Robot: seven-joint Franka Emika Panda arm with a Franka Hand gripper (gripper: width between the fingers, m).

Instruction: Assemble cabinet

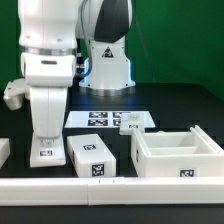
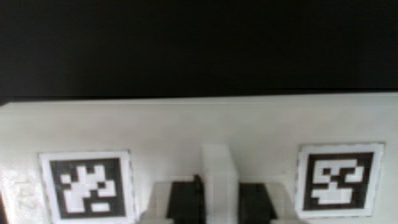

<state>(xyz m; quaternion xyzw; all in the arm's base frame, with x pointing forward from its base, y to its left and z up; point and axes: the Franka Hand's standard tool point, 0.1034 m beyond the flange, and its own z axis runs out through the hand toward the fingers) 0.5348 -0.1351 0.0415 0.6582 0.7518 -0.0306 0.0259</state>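
Tool (image 1: 44,140) is pinched on what seems a thin rib of a small tagged part (image 1: 45,153), cabinet (image 1: 160,165) is seen well apart at the exterior view's right on tabletop (image 1: 190,105), nothing judged fitted yet.

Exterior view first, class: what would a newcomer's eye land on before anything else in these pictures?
The large white robot arm fills the exterior view's left, its jaws shut on a small white tagged block. On the exterior view's right stands the cabinet, an open white box; the marker board lies flat farther back, between them.
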